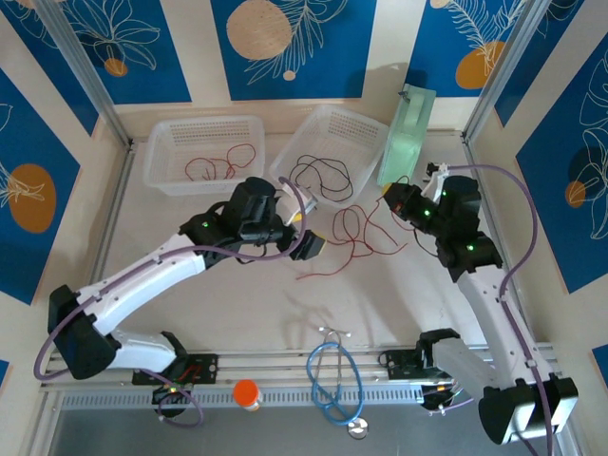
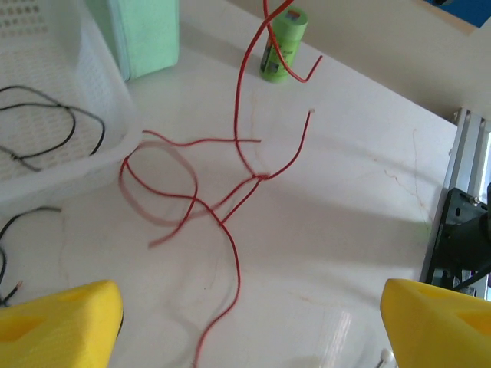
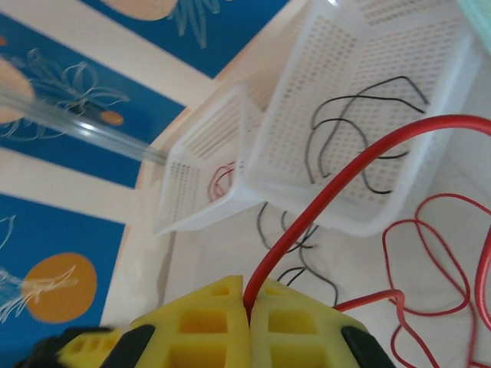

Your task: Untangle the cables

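Loose red cables [image 1: 356,237] lie curled on the table between the two arms. In the left wrist view these red cables [image 2: 230,184] loop on the white tabletop, one strand passing down between my yellow fingers [image 2: 61,322]. My left gripper [image 1: 306,231] [image 2: 249,330] hangs open above them, touching nothing. My right gripper [image 1: 389,197] [image 3: 249,303] is shut on one red cable [image 3: 345,176], which arches up and to the right. Black cables [image 1: 318,176] [image 3: 368,115] lie in the right basket, with more black strands [image 3: 299,253] on the table in front of it.
Two white mesh baskets stand at the back: the left basket [image 1: 204,133] holds red cables [image 1: 220,163], the right basket [image 1: 356,128] black ones. A pale green box [image 1: 408,133] leans beside it. A blue stethoscope [image 1: 334,380] and an orange cap [image 1: 247,392] lie near the front rail. A green bottle [image 2: 282,44] stands at the back.
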Robot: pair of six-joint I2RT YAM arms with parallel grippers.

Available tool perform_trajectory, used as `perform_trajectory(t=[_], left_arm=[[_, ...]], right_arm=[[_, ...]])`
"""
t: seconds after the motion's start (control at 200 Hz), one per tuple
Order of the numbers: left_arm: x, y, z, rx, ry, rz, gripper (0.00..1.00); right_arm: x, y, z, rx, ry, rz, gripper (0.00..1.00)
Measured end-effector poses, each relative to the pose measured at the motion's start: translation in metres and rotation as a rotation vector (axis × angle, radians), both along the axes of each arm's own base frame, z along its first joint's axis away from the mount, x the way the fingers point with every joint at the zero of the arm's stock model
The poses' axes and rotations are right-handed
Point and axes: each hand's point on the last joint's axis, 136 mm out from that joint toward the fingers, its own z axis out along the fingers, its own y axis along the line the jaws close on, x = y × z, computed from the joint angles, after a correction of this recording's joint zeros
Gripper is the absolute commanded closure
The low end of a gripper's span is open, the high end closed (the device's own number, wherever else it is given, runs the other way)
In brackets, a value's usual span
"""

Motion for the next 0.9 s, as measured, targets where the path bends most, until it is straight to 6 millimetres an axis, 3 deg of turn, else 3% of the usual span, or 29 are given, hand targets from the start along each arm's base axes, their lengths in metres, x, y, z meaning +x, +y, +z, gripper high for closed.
perform_trajectory(t=[0.115,0.23,0.355,0.51,0.615,0.795,0.895], left_arm=[[-0.002,-0.026,-0.011,0.000,-0.030,-0.071,0.12],[-0.010,-0.053,-0.036,0.038,-0.067,-0.168,0.09],[-0.032,-0.075,-0.079,0.110,-0.104,-0.273,0.07],[-0.049,-0.077,-0.131,0.221,-0.143,-0.312,0.05],[-0.032,-0.079,-0.150,0.280,-0.206,-0.253,0.04],[0.006,-0.084,-0.163,0.312,-0.319,-0.140,0.06],[0.019,-0.088,-0.170,0.311,-0.348,-0.104,0.21]], right_arm=[[-0.013,0.007,0.021,0.004,-0.036,0.058,1.00],[-0.021,0.009,0.035,0.006,-0.055,0.084,1.00],[-0.025,0.010,0.042,0.007,-0.057,0.094,1.00],[-0.027,0.009,0.036,0.006,-0.028,0.093,1.00],[-0.028,0.009,0.035,0.005,-0.017,0.092,1.00],[-0.033,0.007,0.039,0.005,-0.013,0.087,1.00],[-0.038,0.004,0.044,0.006,-0.025,0.080,1.00]])
